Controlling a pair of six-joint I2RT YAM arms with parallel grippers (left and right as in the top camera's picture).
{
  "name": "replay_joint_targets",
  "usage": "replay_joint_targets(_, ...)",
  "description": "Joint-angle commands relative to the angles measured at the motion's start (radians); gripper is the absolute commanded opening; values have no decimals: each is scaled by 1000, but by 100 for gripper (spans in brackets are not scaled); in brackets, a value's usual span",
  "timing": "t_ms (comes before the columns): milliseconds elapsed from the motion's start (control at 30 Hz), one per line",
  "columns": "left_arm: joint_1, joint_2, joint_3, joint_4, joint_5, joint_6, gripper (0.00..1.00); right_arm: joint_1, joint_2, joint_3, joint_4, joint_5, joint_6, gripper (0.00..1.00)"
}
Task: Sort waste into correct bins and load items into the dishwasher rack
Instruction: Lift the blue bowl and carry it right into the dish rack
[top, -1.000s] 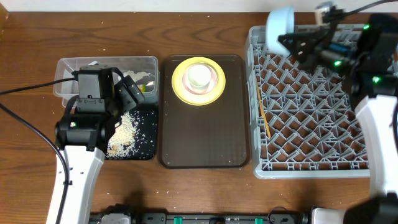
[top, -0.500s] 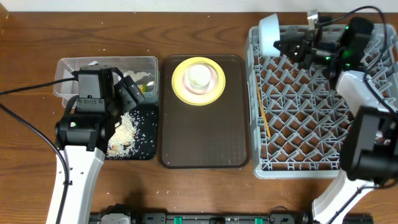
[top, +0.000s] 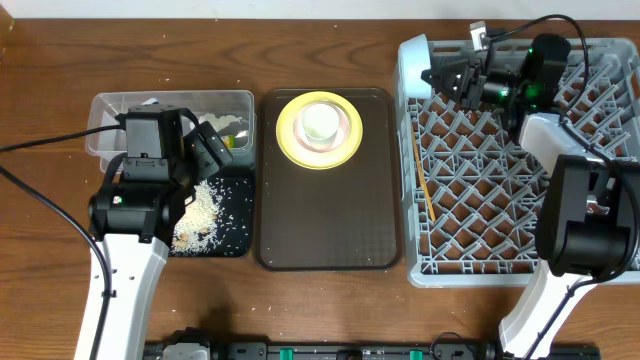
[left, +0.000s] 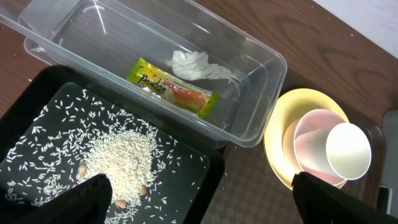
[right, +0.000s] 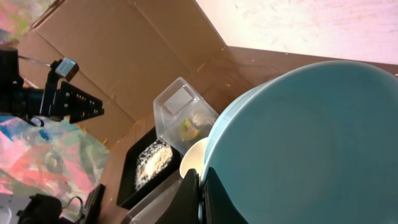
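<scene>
Lying in the clear tub (left: 93, 31), the snack wrapper (left: 173, 94) seemingly reads "Pandan".

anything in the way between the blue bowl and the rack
Nothing visible. The right gripper holds the light blue bowl at the far left corner of the dishwasher rack; a chopstick lies nearer, along the left wall.

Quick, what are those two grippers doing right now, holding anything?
Left gripper: open, holding nothing.
Right gripper: closed on the light blue bowl.

The left arm (top: 145, 175) hides the tub's (top: 108, 125) middle and the black tray's (top: 245, 200) left part. The right wrist view's edges cut off the blue bowl (right: 311, 143).
</scene>
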Motion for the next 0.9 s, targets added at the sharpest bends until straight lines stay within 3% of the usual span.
replay_joint_targets(0, 4, -4, 13, 0, -5, 6, 95, 3, -2, 3, 2, 16, 31, 1)
replay_joint_targets(867, 4, -4, 13, 0, -5, 6, 95, -121, 50, -8, -140, 6, 15, 1)
